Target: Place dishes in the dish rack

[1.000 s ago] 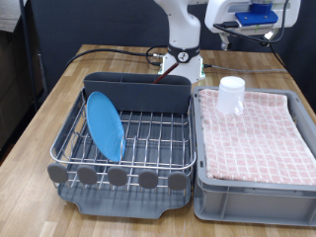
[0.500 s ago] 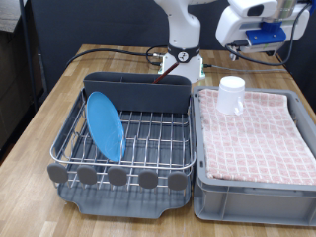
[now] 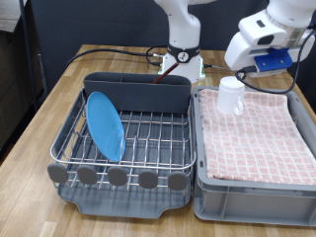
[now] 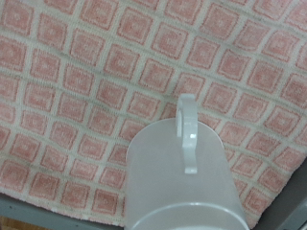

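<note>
The plate (image 3: 104, 125) stands on edge in the rack (image 3: 128, 148), wedged between wires so it can drain. The cup (image 3: 231, 95) sits upside down on the bin's checked cloth (image 3: 255, 136). The gripper (image 3: 259, 54) hangs above and beside it, looking down on its handle; its fingers are wide open.

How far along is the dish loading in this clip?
Done: the light-blue plate stands on edge in the dish rack. In hand: nothing visibly; the arm's claw end hangs above the white cup. Left: the cup, upside down on the checked cloth in the grey bin. A brown spoon handle shows in the rack's utensil holder.
</note>
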